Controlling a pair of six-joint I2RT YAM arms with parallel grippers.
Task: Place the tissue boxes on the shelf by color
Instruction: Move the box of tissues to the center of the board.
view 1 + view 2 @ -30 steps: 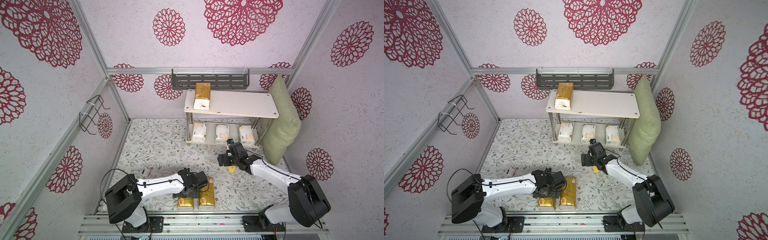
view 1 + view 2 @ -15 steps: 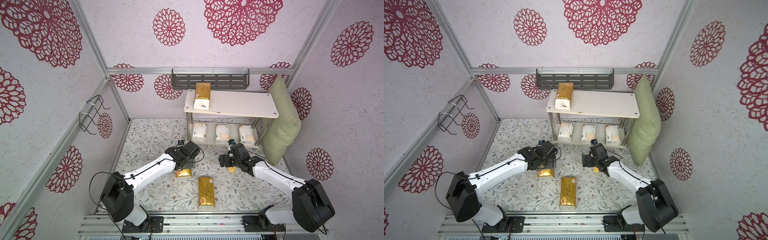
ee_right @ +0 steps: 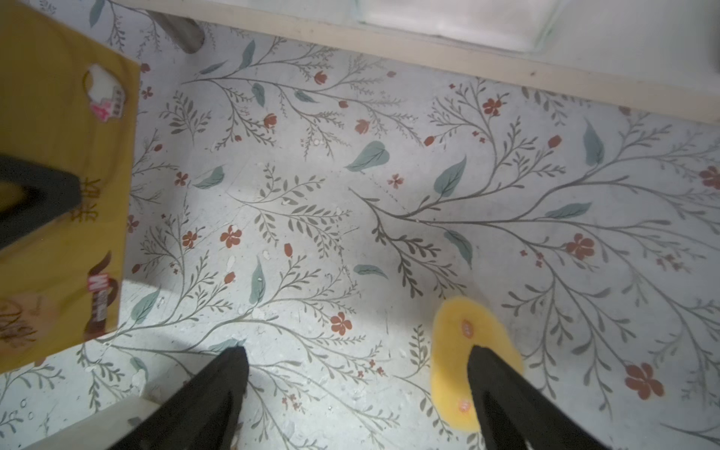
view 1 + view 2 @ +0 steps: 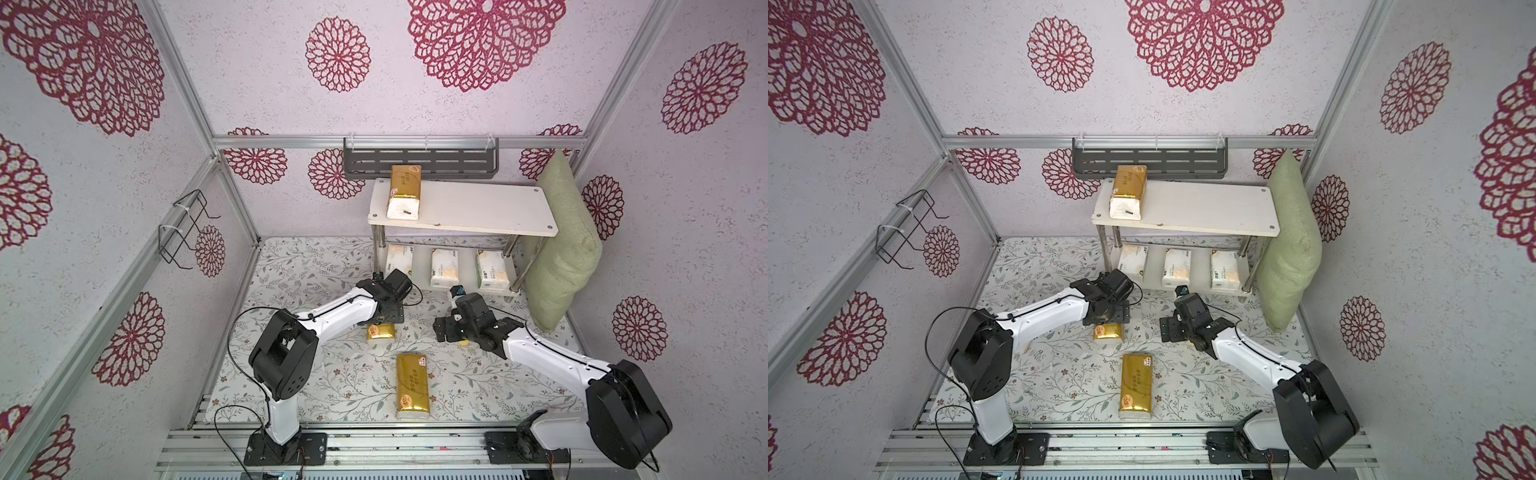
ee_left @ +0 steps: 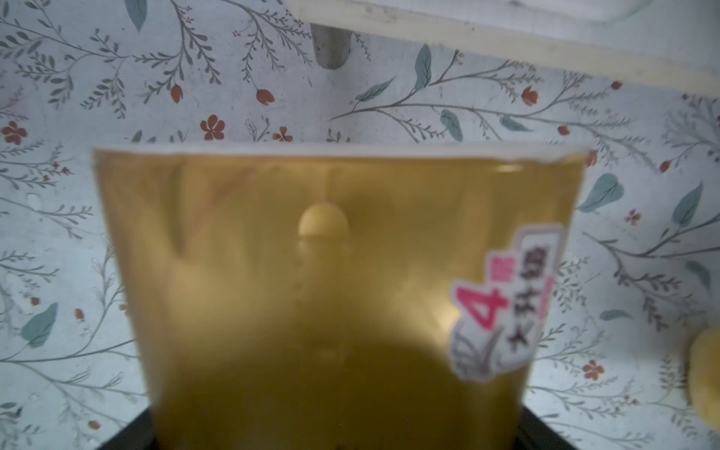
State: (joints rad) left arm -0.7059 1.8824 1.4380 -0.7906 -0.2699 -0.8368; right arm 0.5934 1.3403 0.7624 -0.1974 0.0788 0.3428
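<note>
Six tissue packs are counted: 3 gold, 3 white. The 3 white packs [image 4: 444, 268] are lined up side by side on the btm tier of the shelf [image 4: 478, 203], w/ gaps between them. Gold no. 1, the top-tier gold pack [image 4: 405, 191], is laid on the upper board at the end away from the green cushion [image 4: 561, 249]. Gold no. 2, the carried gold pack [image 4: 380, 331], is clamped in the left gripper [image 4: 384, 322] above the mat [image 4: 316, 270], just in front of the shelf; one of its fingers [image 3: 39, 195] is seen pressed on the gold face. Gold no. 3, the front gold pack [image 4: 412, 384], is left flat on the mat, nr the front edge. One right gripper [image 3: 362, 389] is hung low w/ jaws wide apart, nothing held, 1 yellow lump [image 3: 467, 350] partly hidden under one finger.
</note>
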